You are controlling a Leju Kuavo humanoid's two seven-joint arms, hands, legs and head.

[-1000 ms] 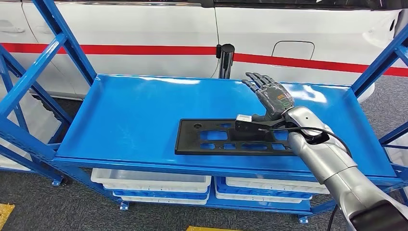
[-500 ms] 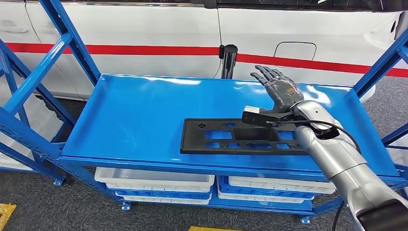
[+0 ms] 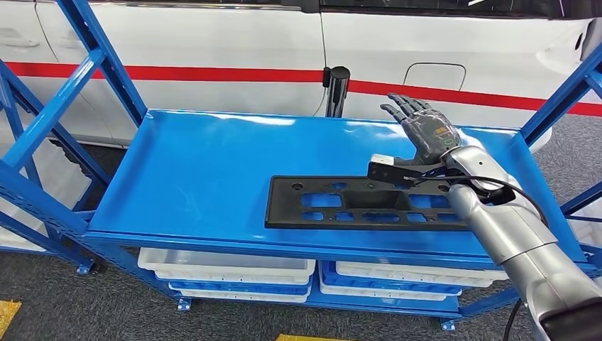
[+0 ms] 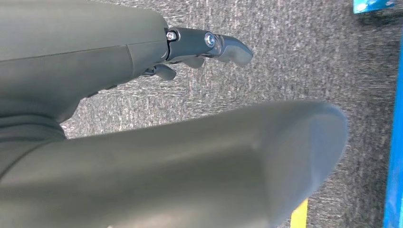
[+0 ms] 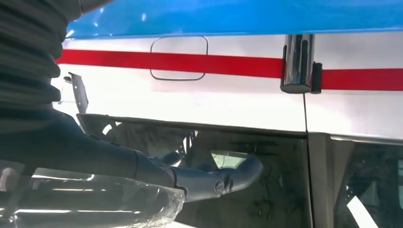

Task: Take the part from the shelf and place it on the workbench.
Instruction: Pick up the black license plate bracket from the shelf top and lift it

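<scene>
Part (image 3: 355, 202), a flat black panel with rectangular cut-outs, lies on the near right portion of the blue shelf (image 3: 206, 167), its long edge running parallel to the shelf's near lip. From my remote seat I see the white car (image 3: 213, 42) with a red barrier belt in front of it filling the far background behind the rack, the largest thing in sight. Blue uprights (image 3: 92, 57) brace the shelf on the left and right, and grey carpet (image 3: 106, 305) spreads beneath. White bins (image 3: 227, 266) sit on the lower tier, under the shelf's near edge. My robot's silver right arm (image 3: 511, 234) reaches in from the near right, crossing over the right end of the part. The right hand (image 3: 426, 131) is raised above the shelf beyond the part's far right edge, palm upright and fingers (image 3: 401, 106) spread apart, holding nothing. A small black camera block (image 3: 387, 172) at the wrist hangs just over the part's far edge. A dark post (image 3: 334, 89) stands beyond the shelf against the car. The left hand (image 4: 209, 45) hangs over the carpet in the left wrist view; I cannot tell how its fingers lie.
</scene>
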